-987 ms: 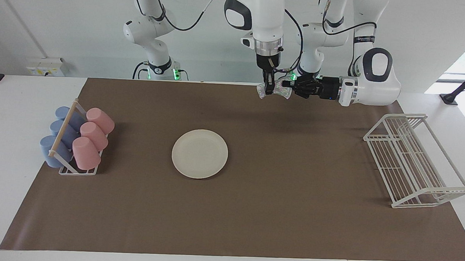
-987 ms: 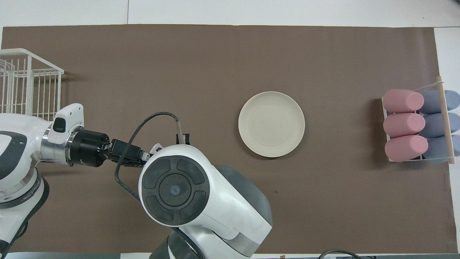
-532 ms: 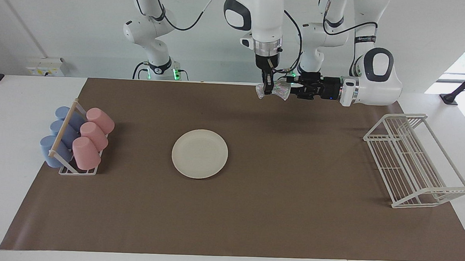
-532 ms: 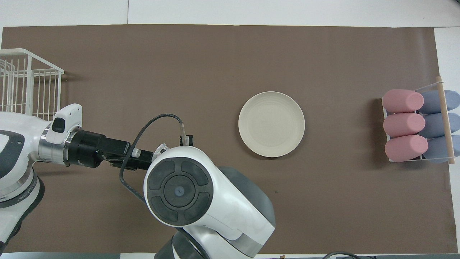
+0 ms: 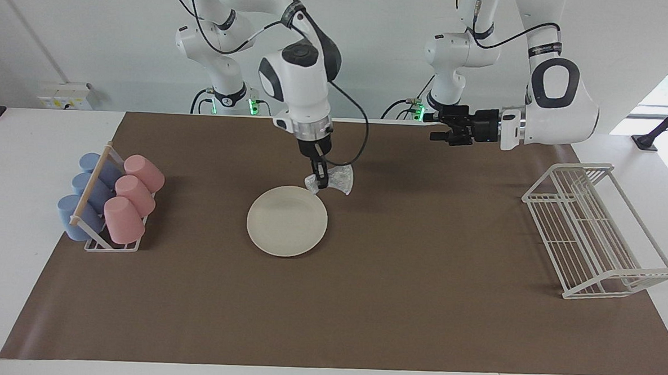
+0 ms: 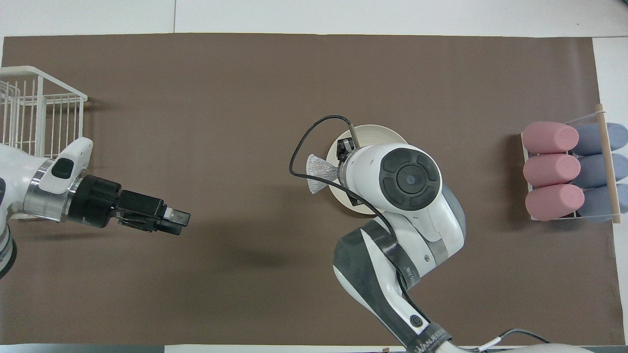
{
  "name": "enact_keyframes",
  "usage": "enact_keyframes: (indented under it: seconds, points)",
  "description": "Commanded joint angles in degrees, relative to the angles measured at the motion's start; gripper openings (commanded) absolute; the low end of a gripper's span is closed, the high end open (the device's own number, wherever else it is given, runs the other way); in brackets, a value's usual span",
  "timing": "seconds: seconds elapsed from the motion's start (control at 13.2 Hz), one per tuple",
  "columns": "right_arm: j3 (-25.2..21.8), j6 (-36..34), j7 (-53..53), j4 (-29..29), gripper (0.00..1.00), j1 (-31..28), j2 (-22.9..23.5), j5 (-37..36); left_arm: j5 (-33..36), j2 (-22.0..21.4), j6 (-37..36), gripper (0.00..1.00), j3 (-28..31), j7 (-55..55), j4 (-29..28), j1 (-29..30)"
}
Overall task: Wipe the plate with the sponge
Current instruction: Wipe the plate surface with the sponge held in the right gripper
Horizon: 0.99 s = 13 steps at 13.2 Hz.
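The cream-white plate (image 5: 287, 222) lies flat in the middle of the brown mat; in the overhead view only part of its rim (image 6: 378, 133) shows past the right arm. My right gripper (image 5: 318, 185) points down and is shut on the crinkly silvery sponge (image 5: 339, 179), holding it just over the plate's edge that is nearer to the robots. The sponge also shows in the overhead view (image 6: 318, 173), sticking out beside the plate toward the left arm's end. My left gripper (image 5: 433, 129) is open and empty, held level in the air over the mat (image 6: 182, 221).
A rack of pink and blue cups (image 5: 110, 203) stands at the right arm's end of the mat (image 6: 571, 171). A white wire rack (image 5: 591, 232) stands at the left arm's end (image 6: 34, 113).
My right gripper has carried the sponge away from the left gripper and down to the plate's edge. My left gripper has let go of the sponge and drawn back toward its own end.
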Motion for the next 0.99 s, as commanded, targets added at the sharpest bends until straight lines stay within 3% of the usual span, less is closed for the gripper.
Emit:
enact_keyframes:
  seconds: [0.0, 0.15, 0.38, 0.68, 0.91]
  points:
    - [0.85, 9.93, -4.25, -9.15, 0.00, -2.46, -1.76, -0.22, 5.77, -2.20, 1.30, 1.00, 0.18, -7.21, 0.88, 2.89]
    - [0.85, 14.61, -4.97, -9.70, 0.00, -3.26, 2.36, -0.22, 13.34, -2.74, 6.14, 1.00, 0.18, -8.31, 1.23, 3.68]
    - [0.85, 16.03, -5.32, -9.70, 0.00, -3.35, 5.54, -0.22, 21.59, -2.65, 9.31, 1.00, 0.09, -8.05, 1.41, 4.57]
    - [0.76, 16.12, -11.36, -11.27, 0.00, -4.92, 5.81, -0.30, 33.29, -2.57, 13.79, 1.00, -0.96, -8.57, 1.49, 3.51]
    - [0.76, 16.03, -23.46, -12.68, 0.00, -9.05, 5.72, -0.22, 43.74, -3.18, 14.07, 1.00, -1.75, -9.10, 0.62, -0.17]
